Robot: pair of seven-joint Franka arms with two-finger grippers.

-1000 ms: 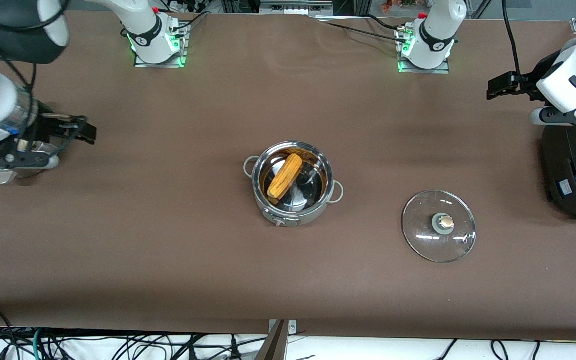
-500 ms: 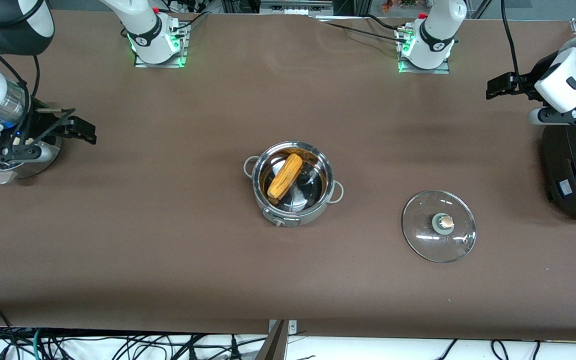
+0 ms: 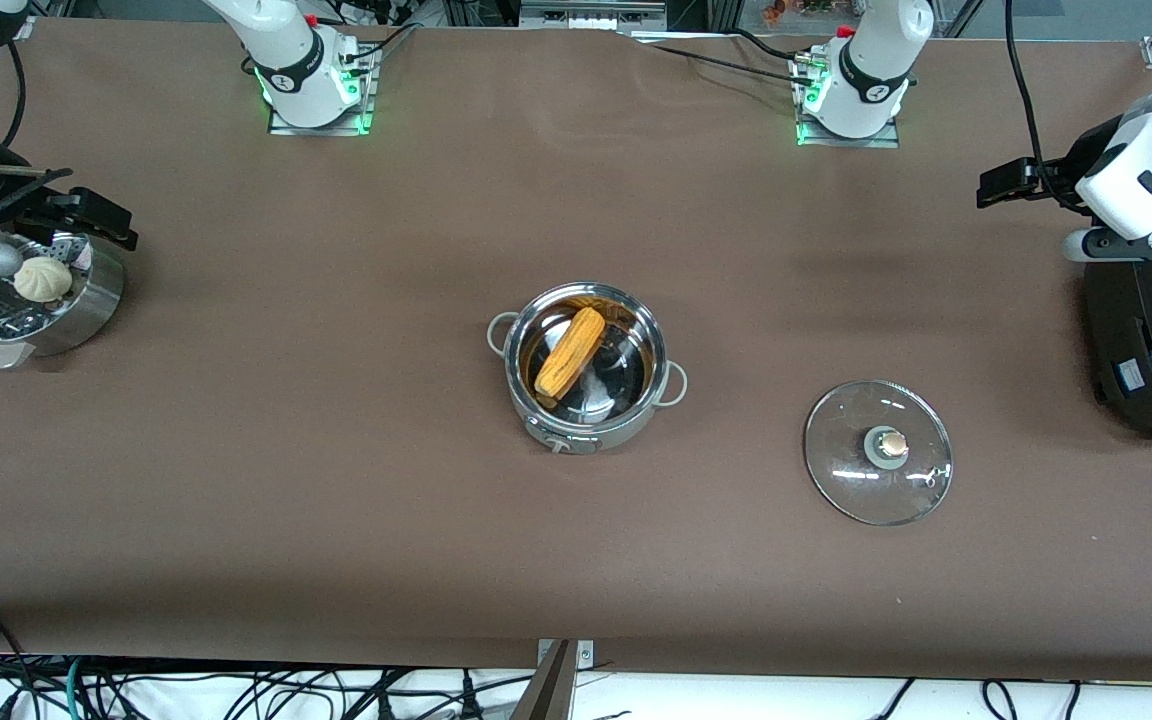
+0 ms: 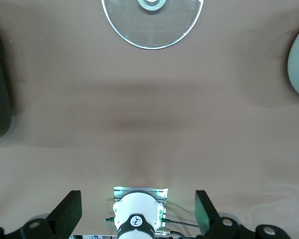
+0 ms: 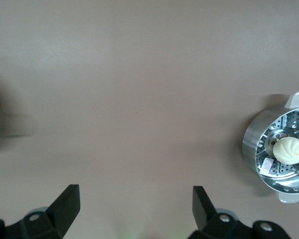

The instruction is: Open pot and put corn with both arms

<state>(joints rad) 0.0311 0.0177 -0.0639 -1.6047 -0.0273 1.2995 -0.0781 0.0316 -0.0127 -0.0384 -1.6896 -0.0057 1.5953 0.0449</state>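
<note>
The pot [image 3: 638,420] stands open in the middle of the table, with the corn [image 3: 570,352] lying slanted inside it. Its glass lid [image 3: 878,470] lies flat on the table toward the left arm's end, knob up; it also shows in the left wrist view [image 4: 152,30]. My right gripper [image 3: 101,215] is open and empty, up over the rim of the steamer basket at the right arm's end; its fingers [image 5: 65,206] stand wide apart. My left gripper [image 3: 1011,180] is open and empty, up beside the black cooker; its fingers [image 4: 204,211] stand wide apart.
A steel steamer basket [image 3: 96,305] with a white bun [image 3: 42,278] stands at the right arm's end, also in the right wrist view [image 5: 251,149]. A big black cooker [image 3: 1151,340] stands at the left arm's end. The arm bases [image 3: 306,75] stand along the table's edge farthest from the front camera.
My right gripper has drawn back toward the right arm's end, uncovering the steamer basket and bun. My left gripper has shifted slightly. Pot, corn and lid have not moved.
</note>
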